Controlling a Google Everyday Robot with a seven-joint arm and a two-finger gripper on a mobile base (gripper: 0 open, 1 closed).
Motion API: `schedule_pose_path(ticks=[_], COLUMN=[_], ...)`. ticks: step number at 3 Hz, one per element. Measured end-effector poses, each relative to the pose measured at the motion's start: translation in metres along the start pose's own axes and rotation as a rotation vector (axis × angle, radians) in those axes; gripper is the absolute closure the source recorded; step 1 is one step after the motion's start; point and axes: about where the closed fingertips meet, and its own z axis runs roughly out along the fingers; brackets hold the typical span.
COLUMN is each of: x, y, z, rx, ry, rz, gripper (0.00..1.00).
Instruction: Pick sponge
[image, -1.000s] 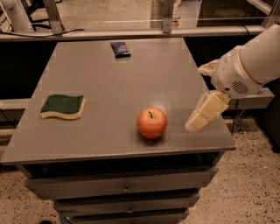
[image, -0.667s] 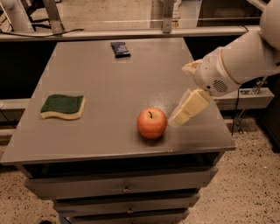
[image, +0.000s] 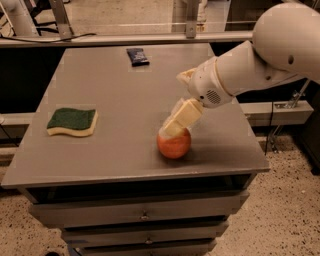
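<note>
Green-topped, wavy-edged rectangular sponge (image: 72, 121) on pale yellow foam is lying flat on the grey table (image: 120, 95), well left of the round red-orange apple (image: 175, 146). Small dark blue packet (image: 137, 56) sits way behind the apple. Cream gripper (image: 174, 129) hangs right at the apple's top, and it's fully open.
</note>
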Motion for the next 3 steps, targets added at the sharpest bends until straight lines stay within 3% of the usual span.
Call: schedule_pose_path(ticks=[3], x=[-0.05], y=[0.008], z=[0.089], rx=[-0.098], ry=[-0.153], rz=[0.018], gripper=[0.0])
